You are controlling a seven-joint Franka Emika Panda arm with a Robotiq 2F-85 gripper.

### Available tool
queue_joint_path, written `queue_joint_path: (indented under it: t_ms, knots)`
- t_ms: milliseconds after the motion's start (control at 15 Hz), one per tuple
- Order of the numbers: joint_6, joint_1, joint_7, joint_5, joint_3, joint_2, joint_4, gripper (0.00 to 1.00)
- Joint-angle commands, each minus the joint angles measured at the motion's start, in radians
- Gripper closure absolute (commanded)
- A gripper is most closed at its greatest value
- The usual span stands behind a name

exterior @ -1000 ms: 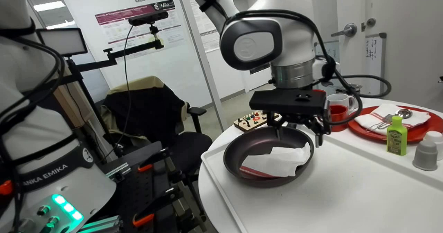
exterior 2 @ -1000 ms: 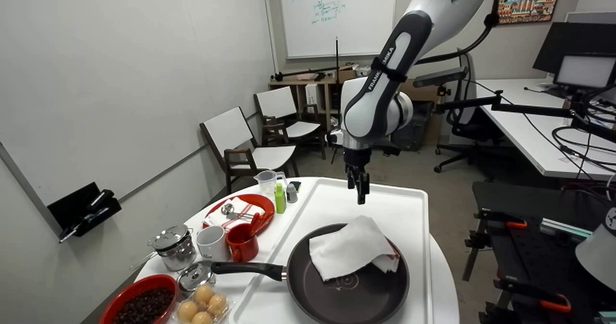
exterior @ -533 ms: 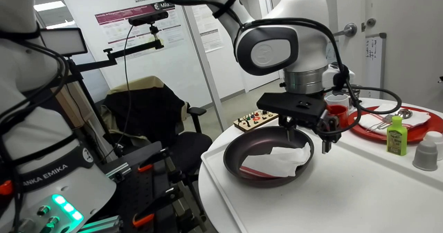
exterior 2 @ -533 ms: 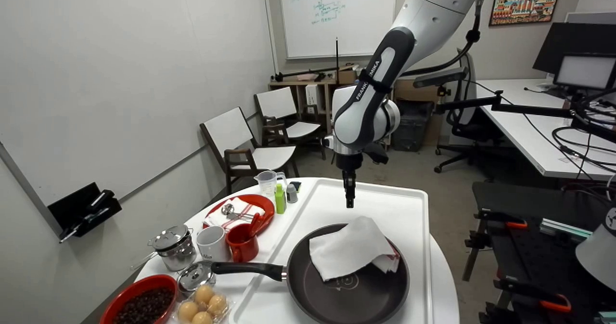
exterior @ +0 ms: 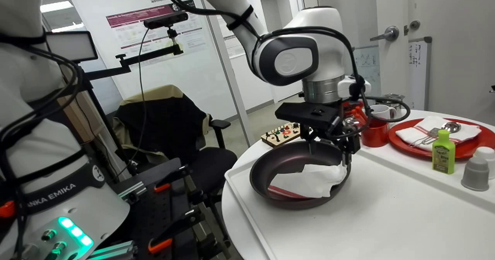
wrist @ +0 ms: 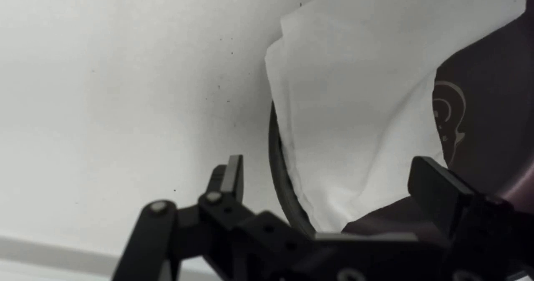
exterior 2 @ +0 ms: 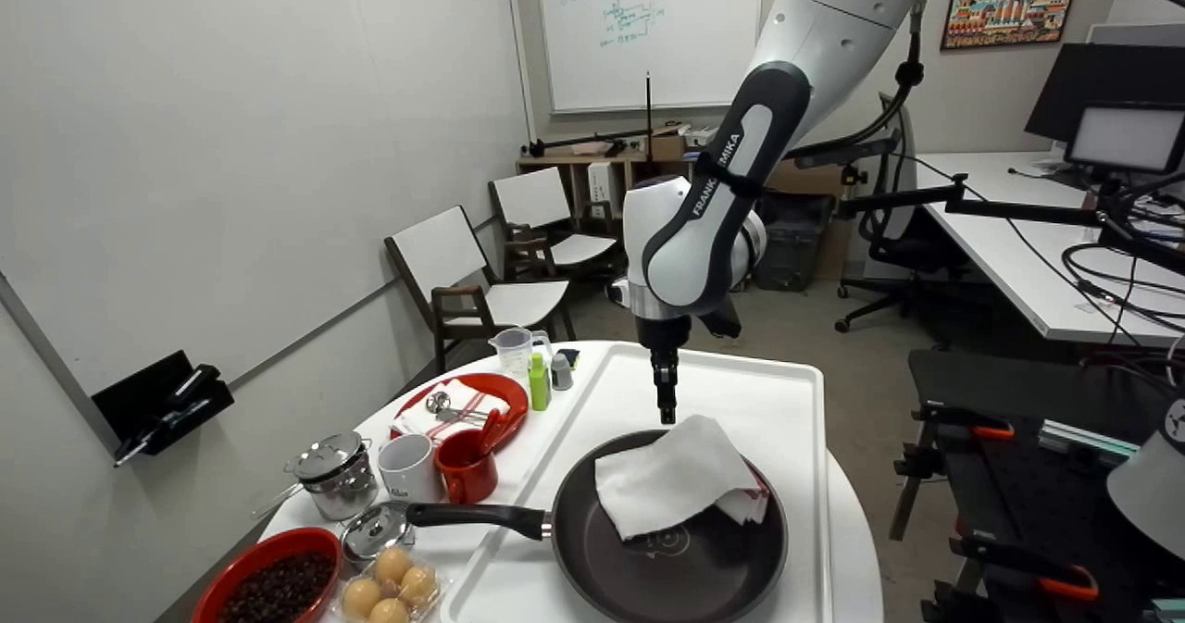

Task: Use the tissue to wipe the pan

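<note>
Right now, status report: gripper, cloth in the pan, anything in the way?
Gripper open, holding nothing. White cloth lying in the pan. Pan rim shows between the jaws in the wrist view; might obstruct closing.

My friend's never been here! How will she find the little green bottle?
On the round white table, find the big red plate holding a striped white cloth. Close beside it stands the green bottle, upright, near a small grey container. Its bright lime colour and narrow neck set it apart from both.
</note>
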Motion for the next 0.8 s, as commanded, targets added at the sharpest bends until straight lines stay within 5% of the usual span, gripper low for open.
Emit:
queue_joint_path:
  t_ms: [0,733]
  knots:
    - [0.062,0.052,0.086,-0.104,-0.025,-0.004,-0.053,0.0]
    - [0.138,0.051,0.123,-0.187,-0.01,0.001,-0.115,0.0]
